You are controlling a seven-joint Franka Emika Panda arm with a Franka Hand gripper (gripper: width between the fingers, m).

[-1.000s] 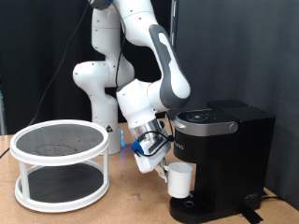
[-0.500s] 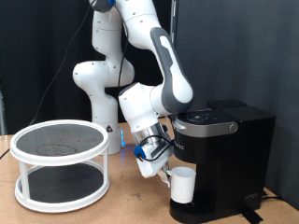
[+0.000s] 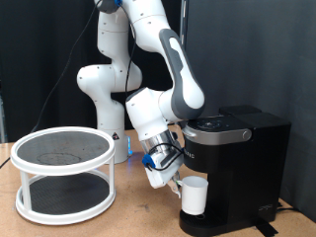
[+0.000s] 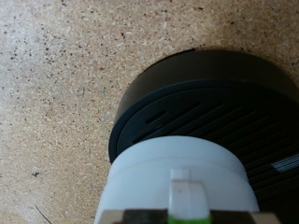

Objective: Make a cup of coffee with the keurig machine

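The black keurig machine (image 3: pixel 240 158) stands at the exterior view's right with its lid down. The white cup (image 3: pixel 194 196) stands upright on the machine's round drip base (image 3: pixel 202 222), under the spout. My gripper (image 3: pixel 173 183) is at the cup's left side, tilted, and shut on the cup. In the wrist view the cup (image 4: pixel 177 173) fills the lower part, close to the camera, above the black ribbed drip base (image 4: pixel 210 98). Only slivers of the fingers show at that view's edge.
A white two-tier round rack (image 3: pixel 63 174) with dark mesh shelves stands on the wooden table (image 3: pixel 138 212) at the exterior view's left. A black curtain hangs behind. The arm's white base (image 3: pixel 99 94) is behind the rack and the machine.
Over the last second the gripper carried the cup to the right and a little down onto the drip base. In the last half second nothing visibly moved.
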